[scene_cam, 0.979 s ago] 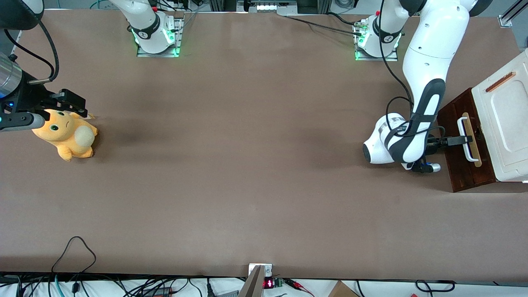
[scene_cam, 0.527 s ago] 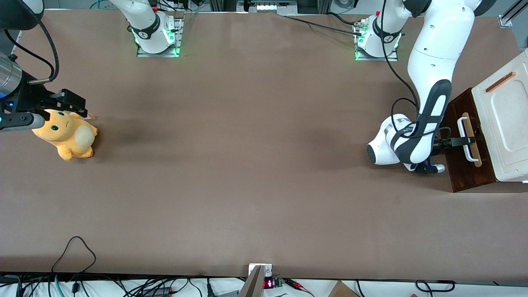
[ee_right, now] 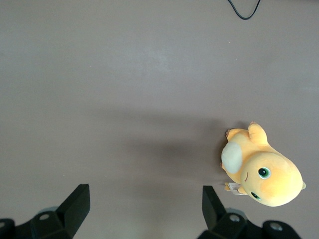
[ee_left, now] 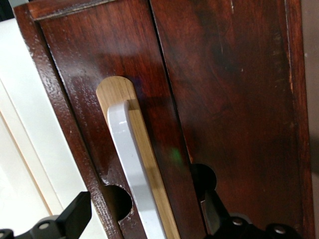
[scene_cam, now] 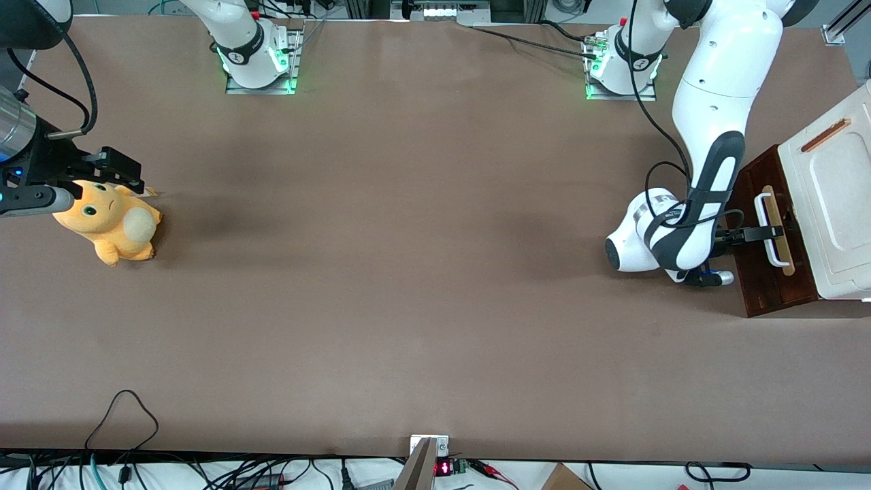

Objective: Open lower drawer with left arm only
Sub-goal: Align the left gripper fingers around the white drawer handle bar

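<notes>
The lower drawer (scene_cam: 765, 286) shows its dark reddish-brown front at the working arm's end of the table, under a white moulded panel (scene_cam: 833, 197). A white bar handle (scene_cam: 771, 235) runs along a pale wood strip on it. My left arm's gripper (scene_cam: 763, 233) is at the middle of that handle. In the left wrist view the gripper (ee_left: 144, 209) is open and straddles the handle (ee_left: 130, 164), with one black finger (ee_left: 75, 216) on each side and neither touching the bar. The drawer front (ee_left: 79, 79) fills that view.
An orange plush toy (scene_cam: 112, 224) lies toward the parked arm's end of the table. A black cable loop (scene_cam: 122, 408) rests near the table edge closest to the front camera. Two arm bases (scene_cam: 619, 68) stand at the table edge farthest from it.
A second ago my left arm shifted slightly toward the drawer front, bringing the fingers around the handle. Nothing has moved in the last half second, and the drawer has not moved.
</notes>
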### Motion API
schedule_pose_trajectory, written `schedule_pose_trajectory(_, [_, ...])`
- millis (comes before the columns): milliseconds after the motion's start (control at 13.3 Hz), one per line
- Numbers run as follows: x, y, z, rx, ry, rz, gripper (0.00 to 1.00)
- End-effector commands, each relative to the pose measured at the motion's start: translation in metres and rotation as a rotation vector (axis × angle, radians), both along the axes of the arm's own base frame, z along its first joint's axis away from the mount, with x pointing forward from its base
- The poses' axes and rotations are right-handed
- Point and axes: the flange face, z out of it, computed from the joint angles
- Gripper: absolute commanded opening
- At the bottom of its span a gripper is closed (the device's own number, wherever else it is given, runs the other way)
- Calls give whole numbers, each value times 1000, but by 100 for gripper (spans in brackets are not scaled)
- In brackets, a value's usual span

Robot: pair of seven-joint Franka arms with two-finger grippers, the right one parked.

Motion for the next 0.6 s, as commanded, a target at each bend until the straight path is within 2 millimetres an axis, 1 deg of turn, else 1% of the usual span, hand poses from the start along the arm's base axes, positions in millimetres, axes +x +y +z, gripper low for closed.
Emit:
schedule_pose_trajectory(0, [1,10,3,16,-13,-23,99])
schedule_pose_trajectory(226, [1,15,3,20,-12,-21,97])
schedule_pose_trajectory(377, [0,15,2,22,-14,-20,94])
schedule_pose_trajectory(527, [1,15,3,23,-18,-19,86])
